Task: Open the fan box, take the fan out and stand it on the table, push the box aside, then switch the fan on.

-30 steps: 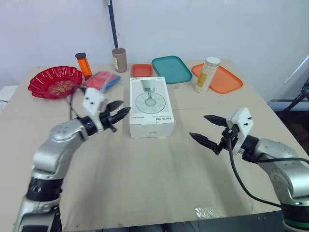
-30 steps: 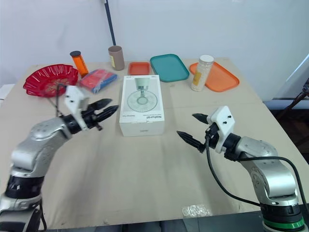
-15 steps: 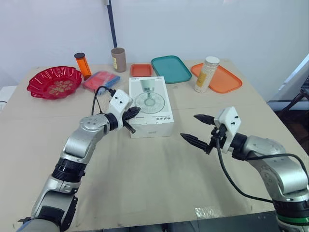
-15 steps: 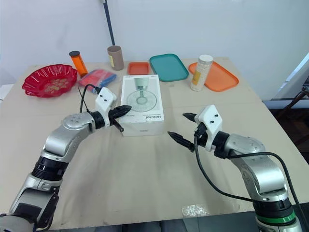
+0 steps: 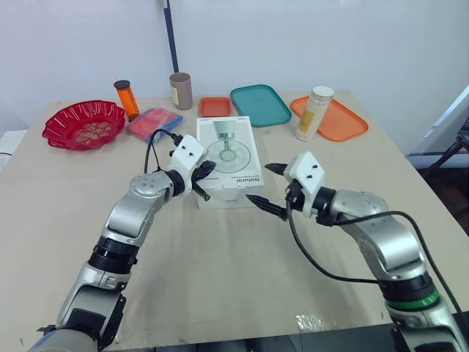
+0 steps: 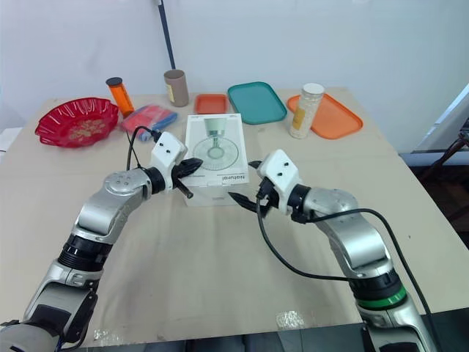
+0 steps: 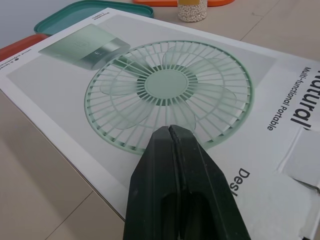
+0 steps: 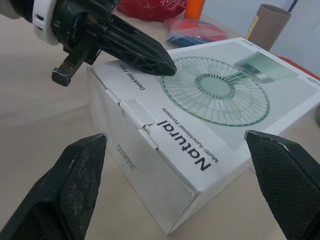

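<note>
White cardboard fan box (image 5: 229,158) w/ a green fan printed on top lies flat in the middle of the beige tabletop (image 5: 220,264), long side running near to far. It's closed, and the tuck tab on the near end is in place.

Left end effector (image 5: 209,167) has its two black fingers pressed together w/ nothing between them. The tip sits over the near-left part of the box's top face, by the rim of the printed fan. Can't tell if it's actually touching the cardboard.

Right end effector (image 5: 259,182) is spread wide open and holding nothing. It's at the near-right corner of the box, one finger up by the right edge and the other low in front of the near end, just beside the box but apart from it afaict.

Rest of the stuff is along the far side, well apart from the box:
- red patterned glass dish (image 5: 84,125), far left
- orange bottle w/ black cap (image 5: 127,99)
- blue and red packet (image 5: 155,122)
- brown cardboard tube (image 5: 180,90)
- small red-orange tray (image 5: 215,106), just beyond the box
- teal oval tray (image 5: 260,105) next to it
- orange oval tray (image 5: 341,121), far right
- white cylindrical container w/ pale yellow contents (image 5: 315,112), upright at the orange tray's left edge
</note>
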Available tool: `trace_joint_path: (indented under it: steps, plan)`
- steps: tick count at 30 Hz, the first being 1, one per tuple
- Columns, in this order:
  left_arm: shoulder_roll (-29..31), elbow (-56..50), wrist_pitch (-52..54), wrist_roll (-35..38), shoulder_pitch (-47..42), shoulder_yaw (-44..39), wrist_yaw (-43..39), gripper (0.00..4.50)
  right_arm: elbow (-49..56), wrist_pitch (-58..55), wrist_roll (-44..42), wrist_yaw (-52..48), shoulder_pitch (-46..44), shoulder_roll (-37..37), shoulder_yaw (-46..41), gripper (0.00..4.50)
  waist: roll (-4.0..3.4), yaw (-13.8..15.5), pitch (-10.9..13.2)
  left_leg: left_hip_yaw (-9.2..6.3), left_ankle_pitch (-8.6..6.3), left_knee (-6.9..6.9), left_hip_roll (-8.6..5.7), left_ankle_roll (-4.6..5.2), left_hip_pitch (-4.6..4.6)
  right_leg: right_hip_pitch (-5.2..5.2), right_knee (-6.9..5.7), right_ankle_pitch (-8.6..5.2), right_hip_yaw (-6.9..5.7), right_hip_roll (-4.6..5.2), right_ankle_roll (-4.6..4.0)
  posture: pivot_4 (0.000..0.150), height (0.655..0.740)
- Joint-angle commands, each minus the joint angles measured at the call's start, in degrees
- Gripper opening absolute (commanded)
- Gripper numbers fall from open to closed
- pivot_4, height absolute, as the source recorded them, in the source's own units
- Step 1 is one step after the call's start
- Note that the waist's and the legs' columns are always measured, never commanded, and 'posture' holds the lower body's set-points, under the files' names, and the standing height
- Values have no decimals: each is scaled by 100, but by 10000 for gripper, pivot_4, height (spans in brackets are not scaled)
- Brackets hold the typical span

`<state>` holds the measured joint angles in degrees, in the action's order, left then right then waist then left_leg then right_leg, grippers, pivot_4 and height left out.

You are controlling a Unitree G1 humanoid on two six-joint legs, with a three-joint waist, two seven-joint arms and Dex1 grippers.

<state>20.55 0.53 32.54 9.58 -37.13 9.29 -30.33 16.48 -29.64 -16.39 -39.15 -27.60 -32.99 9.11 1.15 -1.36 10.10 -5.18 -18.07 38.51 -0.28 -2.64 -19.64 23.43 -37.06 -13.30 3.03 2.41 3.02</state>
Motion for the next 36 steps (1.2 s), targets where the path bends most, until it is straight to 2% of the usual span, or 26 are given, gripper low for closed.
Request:
trace_joint_path:
  steps: [1, 16, 36]
  plan:
    - [21, -73, 62, -125, 40, 27, 24, 497, -170, 225, 205, -68, -271, 157, 148, 45000, 0, -1, 0, -1, 0, 0, 0, 0, 0, 0, 0, 0, 0, 0, 0, 1500, 7400]
    - [-29, -142, 60, -218, 86, 75, -17, 497, -1101, 670, 747, -36, -679, 794, 341, 45000, -1, -3, -1, -8, 3, -1, -1, -6, -2, 2, -1, 1, -5, 1, -2, 1500, 7400]
    - [-237, -262, -1, -289, 215, 142, -51, 497, -1375, 811, 785, -47, -1044, 914, 201, 45000, -2, -1, -1, -21, 7, -1, -8, -13, -8, 1, 0, 1, -20, 10, -2, 1500, 7400]
